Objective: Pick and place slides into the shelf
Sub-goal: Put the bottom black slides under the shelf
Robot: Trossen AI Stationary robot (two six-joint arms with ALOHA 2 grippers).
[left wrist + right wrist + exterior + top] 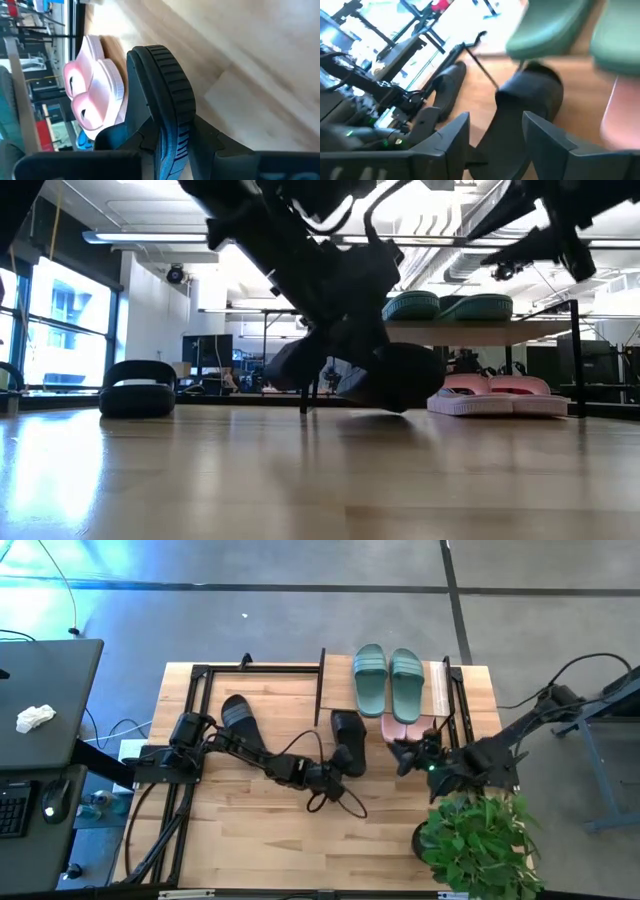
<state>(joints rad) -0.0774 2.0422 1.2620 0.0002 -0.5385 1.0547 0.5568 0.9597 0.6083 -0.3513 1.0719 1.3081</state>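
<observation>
Black slide, ribbed strap, clamped in left pincer, right pincer apart.

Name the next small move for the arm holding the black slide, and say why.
Probably carry it toward the shelf. The left gripper is shut on the black slide, the green pair is on top, the pink pair is below.

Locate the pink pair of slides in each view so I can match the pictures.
High view: pink pair, under the shelf, right of centre.
Low view: pink pair on the table, right, below the shelf board.
Left wrist view, left of the black slide.
Right wrist view: blurred pink at right edge.
Shared landmark: green pair on top.
</observation>
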